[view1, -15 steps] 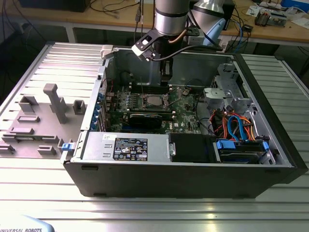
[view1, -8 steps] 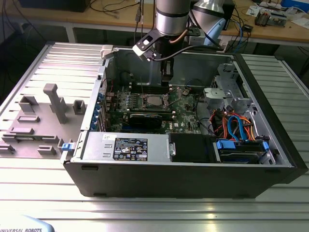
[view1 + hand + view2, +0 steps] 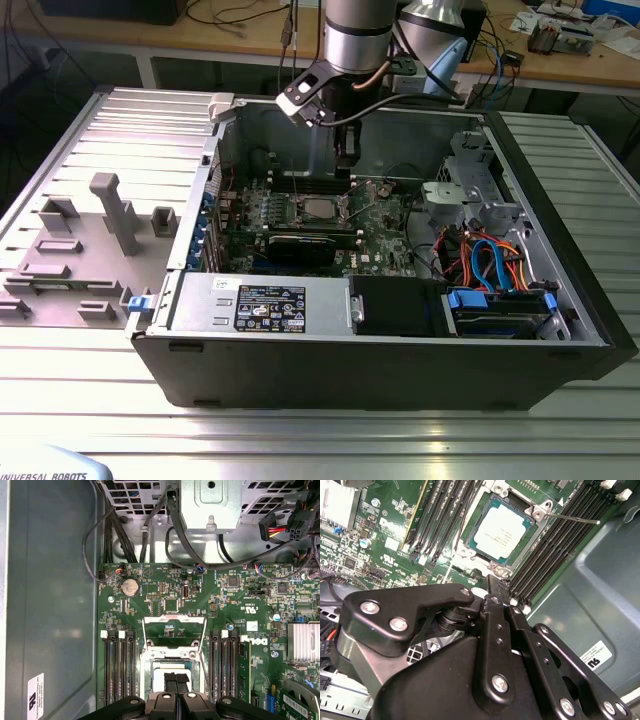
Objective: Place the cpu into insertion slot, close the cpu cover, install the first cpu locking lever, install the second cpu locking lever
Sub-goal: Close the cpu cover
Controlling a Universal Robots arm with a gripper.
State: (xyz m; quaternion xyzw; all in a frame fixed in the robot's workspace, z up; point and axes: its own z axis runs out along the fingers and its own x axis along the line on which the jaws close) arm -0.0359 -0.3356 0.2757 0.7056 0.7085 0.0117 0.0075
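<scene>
The cpu (image 3: 502,530) already lay flat in the slot (image 3: 147,657), metal top up and square to the rim, so placing looked finished. The step in hand seemed to be closing the cover (image 3: 174,618). That frame stood tipped up off the slot on its hinge, with green board showing through its window. A thin lever (image 3: 575,518) stuck out free beside the slot, not latched. Closing would call for contact on the raised far edge of the cover and a push that swings it down over the chip. The push should neither scrape the chip's top nor catch the loose lever. The arm (image 3: 355,30) reached down from above into the open case (image 3: 560,250) on the table (image 3: 300,440), with its wrist near vertical and the tool pointing at the board. The gripper (image 3: 175,677) hung close over the slot, apart from the cover. Its fingers were drawn together with nothing between them. In the exterior view it sat just beyond the chip, toward the far wall of the case.
</scene>
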